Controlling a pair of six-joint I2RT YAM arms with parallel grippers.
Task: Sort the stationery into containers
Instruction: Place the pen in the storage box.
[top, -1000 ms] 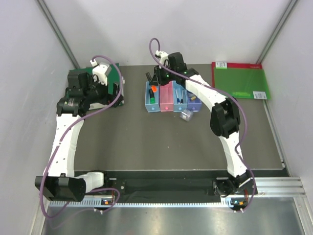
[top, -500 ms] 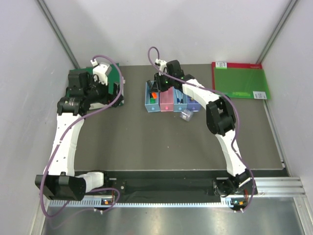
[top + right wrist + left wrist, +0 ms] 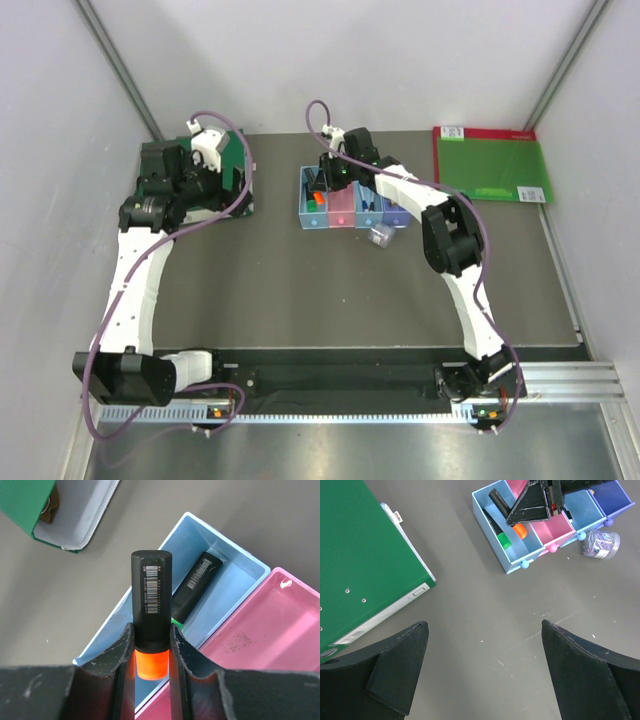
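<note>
Gripping the orange-cap highlighter point(image 3: 151, 595) cap-down, the right gripper point(image 3: 151, 630) hangs over the leftmost light blue tray point(image 3: 227, 540), near the table's point(image 3: 300, 290) far edge; the green-cap highlighter point(image 3: 195, 585) lies lengthwise inside. The left gripper point(image 3: 484, 645) gapes empty, well apart.

Two white-shelled arms point(image 3: 135, 290) with black joints, looping purple cables point(image 3: 86, 400), scuffed black pincer fingers point(image 3: 585, 665).

Over on the dark grey matte table point(image 3: 300, 290), a large green folder point(image 3: 360, 560) lies flat far left, and a flat green red-edged board point(image 3: 492, 162) sits far right, well apart.
</note>
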